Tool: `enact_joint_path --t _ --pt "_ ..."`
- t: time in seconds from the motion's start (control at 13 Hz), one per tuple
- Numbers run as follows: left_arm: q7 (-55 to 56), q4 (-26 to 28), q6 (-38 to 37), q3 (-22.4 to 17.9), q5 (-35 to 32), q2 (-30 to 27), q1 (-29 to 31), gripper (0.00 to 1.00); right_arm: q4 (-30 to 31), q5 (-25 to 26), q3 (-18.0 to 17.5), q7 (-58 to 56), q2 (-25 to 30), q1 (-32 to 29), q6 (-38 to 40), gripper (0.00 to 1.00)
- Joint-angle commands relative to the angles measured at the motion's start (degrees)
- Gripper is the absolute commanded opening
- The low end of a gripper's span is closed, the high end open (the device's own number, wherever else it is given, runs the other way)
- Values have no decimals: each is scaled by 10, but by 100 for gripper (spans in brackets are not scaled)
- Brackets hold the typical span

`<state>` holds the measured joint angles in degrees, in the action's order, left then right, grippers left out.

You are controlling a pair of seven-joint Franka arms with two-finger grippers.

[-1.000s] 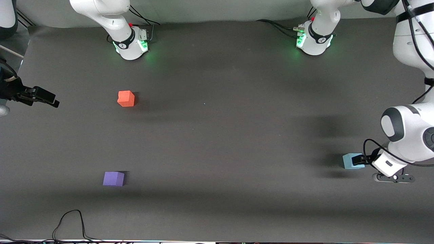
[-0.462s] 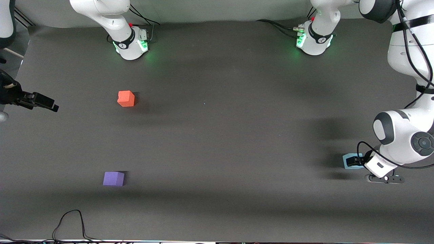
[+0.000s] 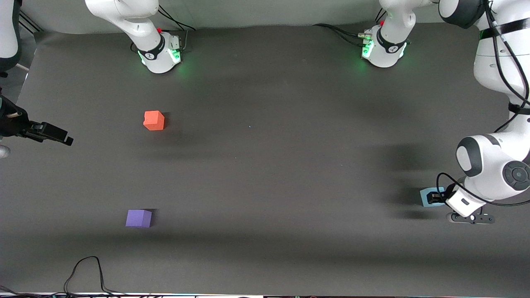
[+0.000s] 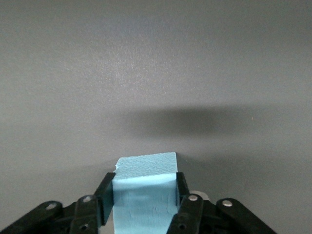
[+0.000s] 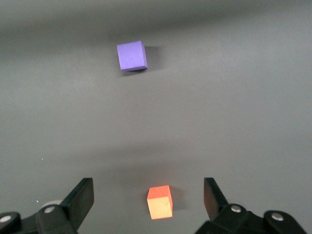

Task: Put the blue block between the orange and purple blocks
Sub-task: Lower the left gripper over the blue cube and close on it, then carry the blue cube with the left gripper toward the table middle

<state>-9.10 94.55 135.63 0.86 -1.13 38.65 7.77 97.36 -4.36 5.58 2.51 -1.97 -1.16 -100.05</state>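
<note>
The light blue block (image 3: pixel 425 195) sits at the left arm's end of the table, mostly hidden by the left arm's hand. My left gripper (image 3: pixel 433 198) is shut on it. In the left wrist view the fingers (image 4: pixel 104 195) press both sides of the blue block (image 4: pixel 145 168). The orange block (image 3: pixel 153 120) and the purple block (image 3: pixel 138 218) stand apart toward the right arm's end, the purple one nearer the front camera. My right gripper (image 3: pixel 66 140) is open and empty, in the air at that end. Its wrist view shows the orange block (image 5: pixel 160 202) and the purple block (image 5: pixel 131 55).
The table is covered by a dark grey mat (image 3: pixel 265 165). The two arm bases (image 3: pixel 159 54) (image 3: pixel 383 49) stand at the edge farthest from the front camera. A black cable (image 3: pixel 87 269) loops at the nearest edge.
My left gripper has moved farther over the blue block, so less of it shows. My right gripper has drifted a little toward the front camera. The orange and purple blocks have not moved.
</note>
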Motion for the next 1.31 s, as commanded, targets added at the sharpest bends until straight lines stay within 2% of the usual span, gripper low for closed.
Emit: enact_joint_path --t 0.0,0.31,0.62,0.77,0.92,1.0,1.15,1.23 --pt "-4 -2 2 -2 3 4 0 53 -5 -19 -1 -14 -20 2 -13 100" --pt "-7 -9 -8 -2 3 -2 2 53 -8 -46 0 -58 -42 2 -28 100" --pt "-3 -16 -58 -2 2 -48 1 53 -14 -38 1 -88 -9 2 -24 100" --pt "4 -45 -140 -1 3 -78 -4 53 -20 -28 5 -90 -8 1 -6 100" --pt "21 -103 -251 2 5 -96 -22 53 -18 -24 6 -89 -20 2 1 100" --pt "44 -143 -308 2 5 -96 -38 53 -15 -14 5 -90 -22 1 3 100" --pt "102 -197 -376 2 6 -96 -84 53 -23 -2 -1 -87 -22 5 7 100" --pt "149 -213 -391 3 7 -96 -113 53 -23 31 -1 -88 -23 20 5 100"
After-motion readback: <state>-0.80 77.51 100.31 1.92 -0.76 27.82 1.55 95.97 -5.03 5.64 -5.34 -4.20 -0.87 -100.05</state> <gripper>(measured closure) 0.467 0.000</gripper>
